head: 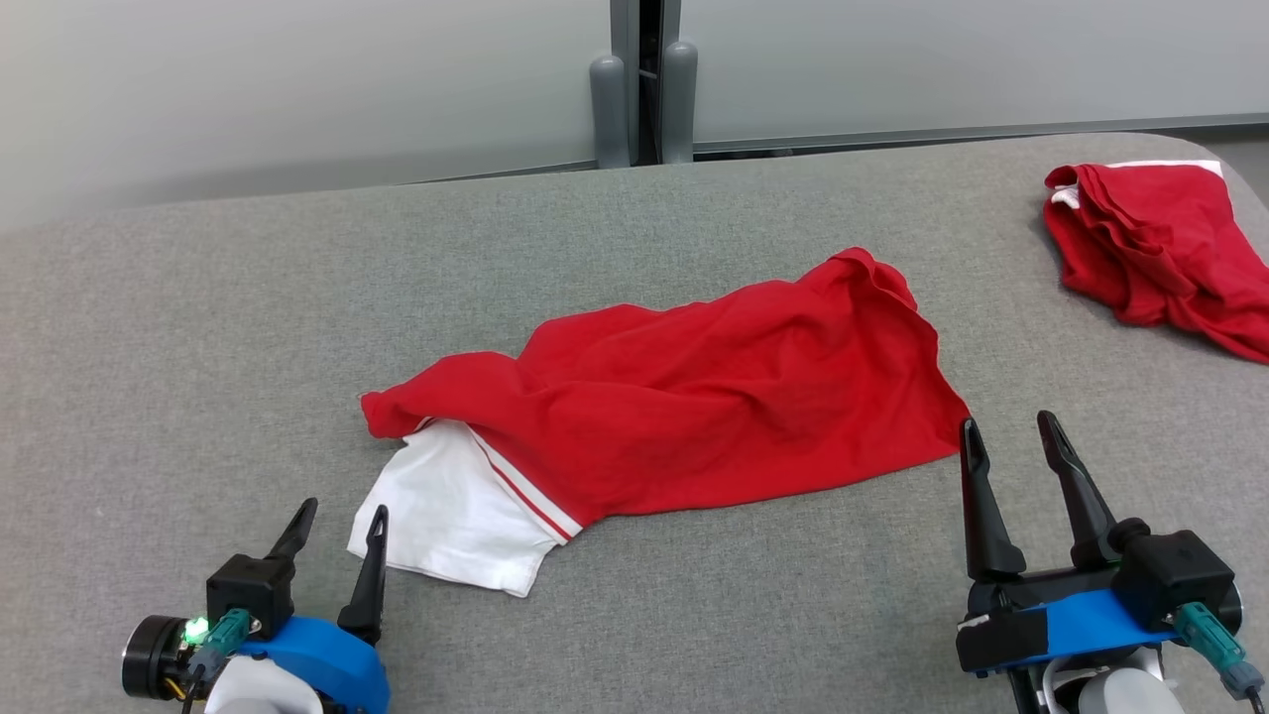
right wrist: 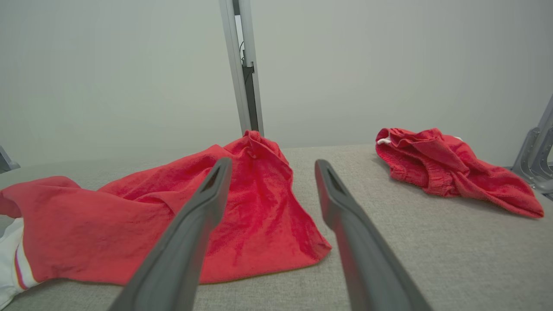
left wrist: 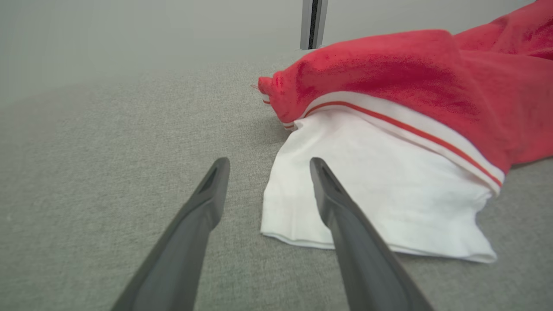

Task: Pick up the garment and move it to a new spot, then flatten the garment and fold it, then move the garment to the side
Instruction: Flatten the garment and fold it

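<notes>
At bottom left, nearest the lens: left gripper (head: 343,508), released, fingers spread wide, grasping nothing; hangs low over the grey padded table (head: 198,347), just beside the near left corner of the white sleeve (head: 451,521); seen from the left wrist, one dark finger (left wrist: 345,224) crosses in front of the sleeve's hem, the other over bare grey cloth; cannot tell whether finger and sleeve touch.

At bottom right: right gripper (head: 1008,420), likewise released and empty, fingers pointing away from the robot; tips just beside the garment's near right corner, apart from it.

Mid-table, between the two grippers: garment (head: 694,416), red, crumpled and rumpled, stretched slantwise from near left to far right; white sleeve with red-and-white striped trim pokes out from under its left end, flat on the table; far right end bunched up into a low ridge.

At the table's far right corner, well apart: second red garment (head: 1160,248), heaped in folds, a strip of white at its far edge.

Beyond the table: pale wall (head: 297,79) and a grey upright post (head: 644,89).
</notes>
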Controlling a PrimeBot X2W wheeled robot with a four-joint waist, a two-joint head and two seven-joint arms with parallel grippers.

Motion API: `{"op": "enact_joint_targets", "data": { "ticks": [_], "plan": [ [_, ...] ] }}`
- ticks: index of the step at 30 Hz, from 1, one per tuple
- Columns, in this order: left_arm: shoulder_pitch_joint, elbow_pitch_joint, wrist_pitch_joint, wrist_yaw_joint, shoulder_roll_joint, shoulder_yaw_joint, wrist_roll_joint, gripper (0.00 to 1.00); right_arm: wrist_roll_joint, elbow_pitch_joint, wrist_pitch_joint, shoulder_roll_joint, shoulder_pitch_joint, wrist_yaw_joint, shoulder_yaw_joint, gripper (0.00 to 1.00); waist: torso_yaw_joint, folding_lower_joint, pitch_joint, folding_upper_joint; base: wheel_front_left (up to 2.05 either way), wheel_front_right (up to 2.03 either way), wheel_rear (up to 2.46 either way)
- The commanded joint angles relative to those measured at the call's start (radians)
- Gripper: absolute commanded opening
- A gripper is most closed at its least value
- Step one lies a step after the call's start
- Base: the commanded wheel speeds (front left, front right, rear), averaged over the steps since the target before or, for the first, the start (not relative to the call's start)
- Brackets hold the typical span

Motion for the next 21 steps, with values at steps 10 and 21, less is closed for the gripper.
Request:
{"op": "enact_joint_targets", "data": {
  "ticks": [10,21],
  "plan": [
    [-0.089,0.22,0.001,-0.005,0.024,-0.08,-0.035,1.0,0.006,0.016,-0.005,0.006,-0.021,0.0,0.002,1.0,-0.017,0.0001,0.015,0.0,0.0,0.0,0.0],
    [-0.126,0.287,0.002,-0.006,0.024,-0.179,-0.118,0.0,0.006,0.016,-0.005,0.006,-0.018,0.0,-0.006,1.0,-0.001,0.0001,0.01,0.0,0.0,0.0,0.0]
  ]
}}
